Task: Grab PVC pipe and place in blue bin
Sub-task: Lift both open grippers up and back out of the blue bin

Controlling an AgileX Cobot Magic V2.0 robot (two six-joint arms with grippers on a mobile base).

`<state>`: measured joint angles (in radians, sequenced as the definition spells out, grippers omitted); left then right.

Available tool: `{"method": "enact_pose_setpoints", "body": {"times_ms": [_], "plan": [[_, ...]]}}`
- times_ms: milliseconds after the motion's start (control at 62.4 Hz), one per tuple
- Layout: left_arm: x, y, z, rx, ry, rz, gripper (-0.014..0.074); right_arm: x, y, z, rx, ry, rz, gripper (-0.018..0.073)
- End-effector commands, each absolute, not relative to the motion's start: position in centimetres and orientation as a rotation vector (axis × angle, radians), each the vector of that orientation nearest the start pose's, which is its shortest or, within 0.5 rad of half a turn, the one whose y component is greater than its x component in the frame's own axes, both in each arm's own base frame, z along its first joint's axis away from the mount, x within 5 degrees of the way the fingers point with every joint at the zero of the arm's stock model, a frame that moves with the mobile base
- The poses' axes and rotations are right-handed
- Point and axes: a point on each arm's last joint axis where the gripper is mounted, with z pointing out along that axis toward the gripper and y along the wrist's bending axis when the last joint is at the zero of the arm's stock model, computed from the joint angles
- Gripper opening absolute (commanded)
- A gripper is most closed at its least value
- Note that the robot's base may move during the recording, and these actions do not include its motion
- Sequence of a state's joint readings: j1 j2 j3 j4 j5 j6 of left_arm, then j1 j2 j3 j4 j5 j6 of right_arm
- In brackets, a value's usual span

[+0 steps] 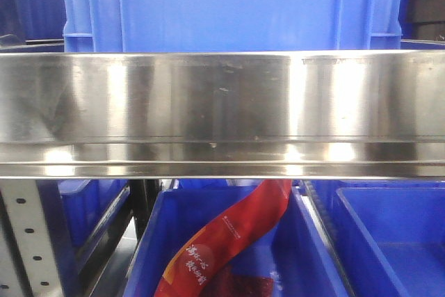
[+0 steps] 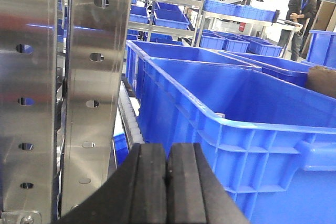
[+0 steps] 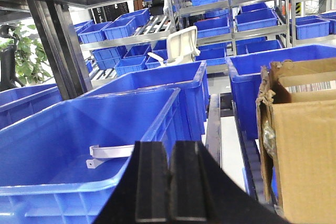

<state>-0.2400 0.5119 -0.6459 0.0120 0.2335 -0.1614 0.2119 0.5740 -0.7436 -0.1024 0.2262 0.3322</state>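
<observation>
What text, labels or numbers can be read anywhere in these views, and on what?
Red packet, front view: white characters in two columns, too blurred to read.
Dark sign on far shelving, right wrist view: white lines, too small to read.
Cardboard box, right wrist view: white label with dark stripes, too small to read.
Blue bins, steel rail: no markings visible.

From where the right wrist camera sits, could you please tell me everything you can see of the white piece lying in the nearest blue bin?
The white piece is a slim, pale, curved strip, plastic by the look of it, with a small tab and hole at its left end. It lies roughly level inside the nearest blue bin, against the bin's right inner wall. Its right end is hidden behind the closed right end effector, which does not hold it. Whether it is the PVC pipe cannot be told.
</observation>
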Motion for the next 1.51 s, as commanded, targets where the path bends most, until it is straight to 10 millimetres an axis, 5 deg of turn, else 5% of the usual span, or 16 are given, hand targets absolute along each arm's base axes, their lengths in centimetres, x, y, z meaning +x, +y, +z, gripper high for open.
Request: {"method": "enact_pose_setpoints", "body": {"times_ms": [0, 609, 737, 994, 1186, 1491], "plan": [[9.9, -2.4, 37.3, 0.063, 1.562, -0.307, -0.0111, 10.8, 2.0, 39.9, 0.032, 1.516, 0.327, -0.0169], [9.9, -2.4, 37.3, 0.063, 1.562, -0.307, -0.0111, 10.6, 2.0, 40.2, 0.028, 1.478, 0.334, -0.0169], [9.9, -2.4, 37.3, 0.063, 1.562, -0.307, -0.0111, 9.6, 1.8, 39.2, -0.098, 1.414, 0.189, -0.0169], [9.9, -2.4, 37.3, 0.063, 1.562, -0.307, -0.0111, 6.9, 0.2, 32.2, 0.014, 1.242, 0.077, -0.0169], [9.9, -2.4, 37.3, 0.063, 1.562, -0.307, -0.0111, 5.8, 0.2, 25.8, 0.004, 1.406, 0.078, -0.0169], [9.9, -2.4, 37.3, 0.063, 1.555, -0.308, -0.0111, 5.5, 0.2, 22.1, 0.002, 1.449, 0.072, -0.0169]]}}
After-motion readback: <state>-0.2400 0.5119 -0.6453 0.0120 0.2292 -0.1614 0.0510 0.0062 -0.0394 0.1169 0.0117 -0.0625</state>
